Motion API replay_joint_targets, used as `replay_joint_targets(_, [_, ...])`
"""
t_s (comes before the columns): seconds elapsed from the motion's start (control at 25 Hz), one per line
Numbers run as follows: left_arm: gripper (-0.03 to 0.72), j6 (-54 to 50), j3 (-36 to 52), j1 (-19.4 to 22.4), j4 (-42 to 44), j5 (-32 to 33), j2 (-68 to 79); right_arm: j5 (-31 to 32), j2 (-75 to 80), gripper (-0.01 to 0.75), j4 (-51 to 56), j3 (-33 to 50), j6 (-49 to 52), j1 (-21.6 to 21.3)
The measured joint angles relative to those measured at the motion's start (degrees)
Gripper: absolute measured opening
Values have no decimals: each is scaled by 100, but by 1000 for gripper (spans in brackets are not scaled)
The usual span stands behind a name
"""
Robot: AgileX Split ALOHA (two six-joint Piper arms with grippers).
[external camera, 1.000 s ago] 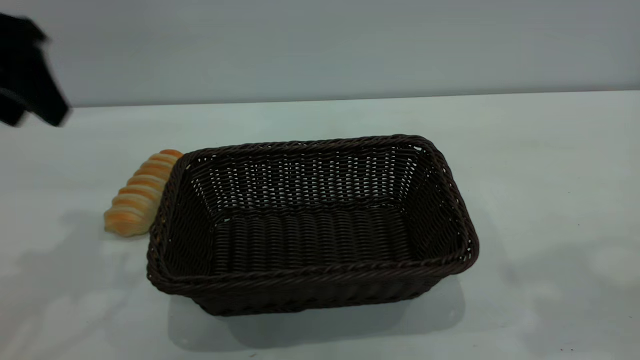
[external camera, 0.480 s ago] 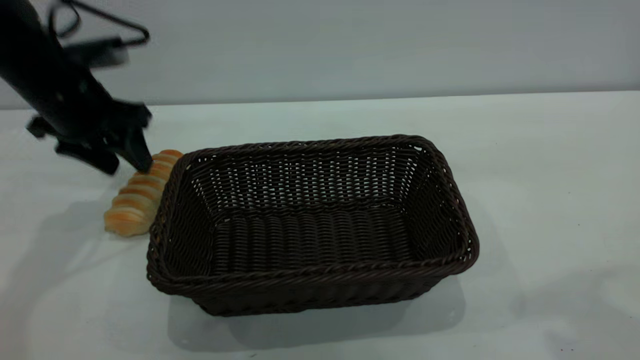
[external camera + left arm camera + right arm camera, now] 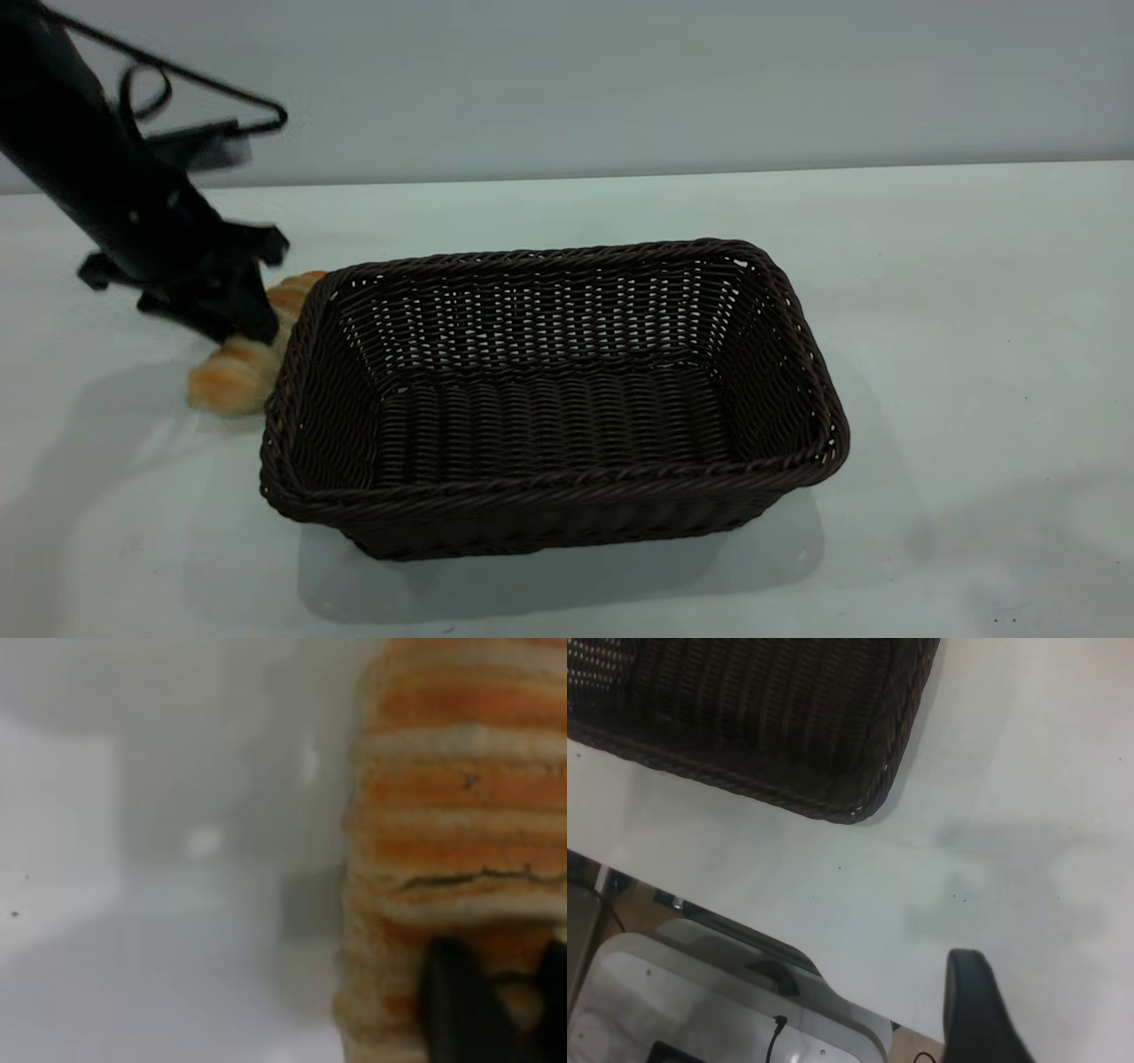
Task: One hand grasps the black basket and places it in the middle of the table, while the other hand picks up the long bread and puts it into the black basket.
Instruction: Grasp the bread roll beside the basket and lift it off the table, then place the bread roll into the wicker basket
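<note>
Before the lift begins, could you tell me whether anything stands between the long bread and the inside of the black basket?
Only the basket's own near wall. The long bread lies on the table against the black basket, outside its left end, with the left gripper down on it. The braided rim stands higher than the bread, so it must be carried over it.

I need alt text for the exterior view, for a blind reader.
The left pincer is down on the bread, which lies against the left end of the empty basket on the table. The right arm is not in view.

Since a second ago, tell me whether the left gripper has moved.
Yes. The left gripper came in from the exterior view's upper left, down onto the long bread beside the black basket.
</note>
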Motion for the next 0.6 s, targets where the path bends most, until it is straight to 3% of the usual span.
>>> replay_joint_targets(0.08, [71,23,-130,-6,-11,219,-417,0,0,444,0,0,0,0])
replay_joint_targets(0.32, [56,174,-502,-201,-224,1091,-1613,0,0,444,0,0,0,0])
replay_joint_targets(0.6, [54,439,-507,-1077,-564,2048,-1639,0,0,444,-25,0,3,0])
